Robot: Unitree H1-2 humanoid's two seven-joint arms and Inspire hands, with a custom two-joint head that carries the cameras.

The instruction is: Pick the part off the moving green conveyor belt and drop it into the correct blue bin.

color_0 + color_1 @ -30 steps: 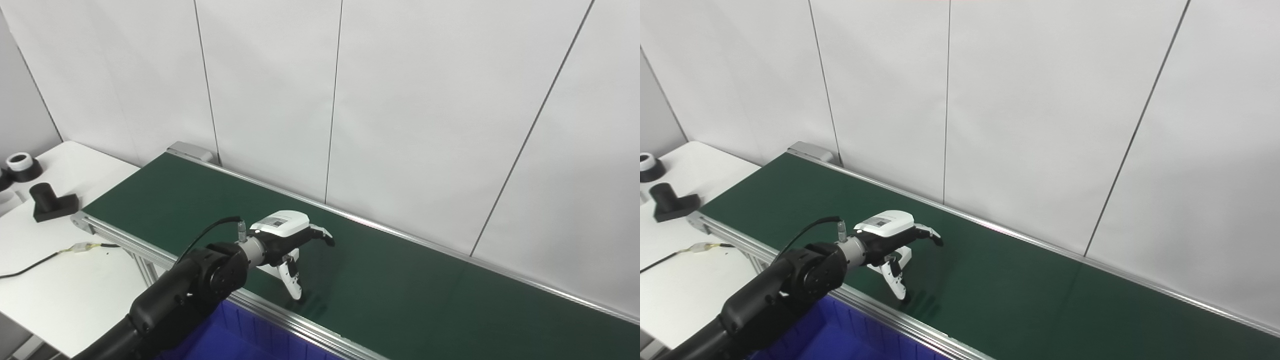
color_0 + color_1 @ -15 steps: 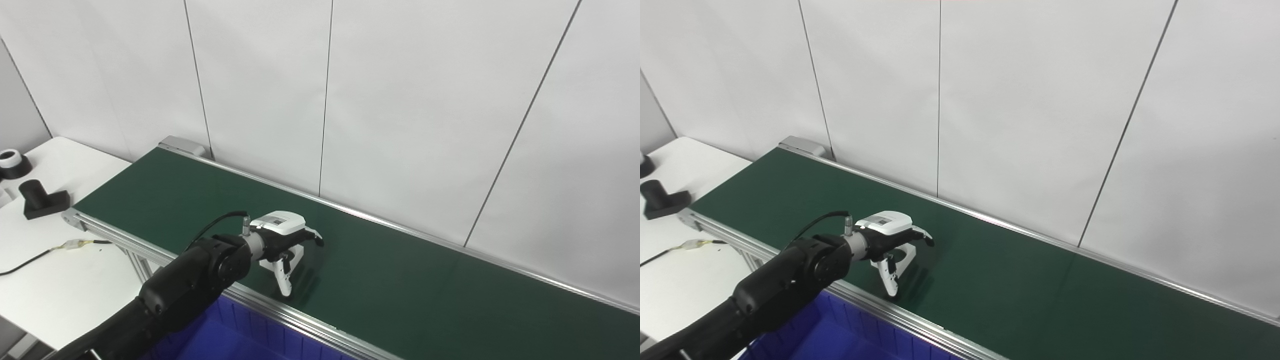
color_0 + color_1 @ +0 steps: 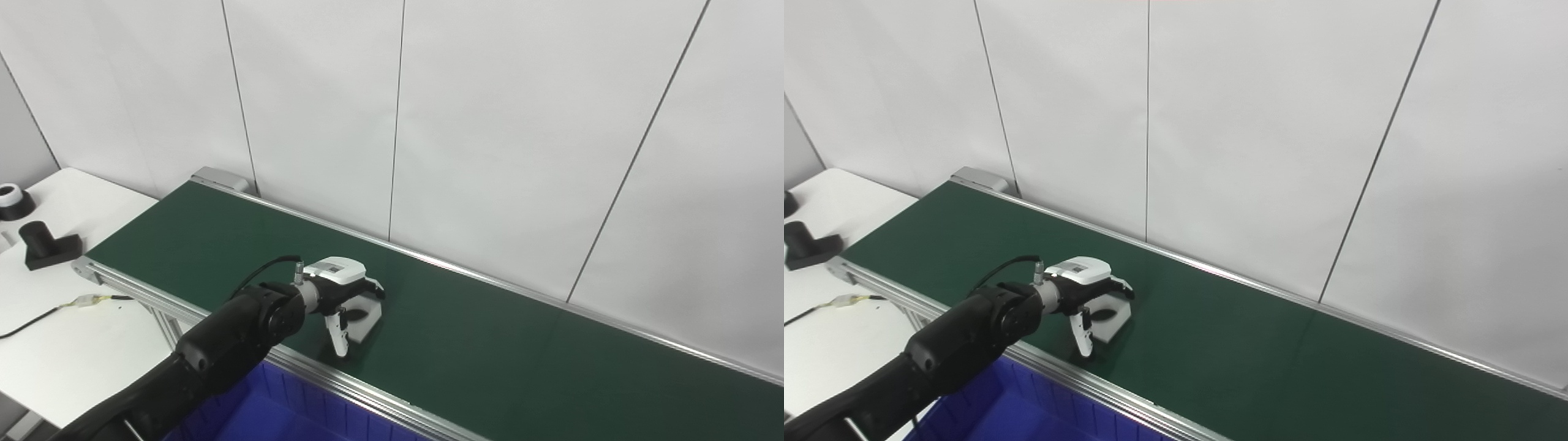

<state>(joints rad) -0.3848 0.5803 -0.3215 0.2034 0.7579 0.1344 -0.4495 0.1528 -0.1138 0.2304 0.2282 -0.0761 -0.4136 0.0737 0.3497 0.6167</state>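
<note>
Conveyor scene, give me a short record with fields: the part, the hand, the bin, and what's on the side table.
part: flat white piece lying on the green conveyor belt, under the hand
left hand: over the part, fingers spread, not closed on it
right hand: not in view
bin: blue bin below the belt's near rail
side table: black part, tape roll

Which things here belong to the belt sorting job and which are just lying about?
Job:
- flat white rectangular part on the belt, under the hand
- dark green conveyor belt
- blue plastic bin
- left hand, fingers spread over the part

Lying about:
- black block with upright cylinder
- black-and-white ring
- black cable
</note>
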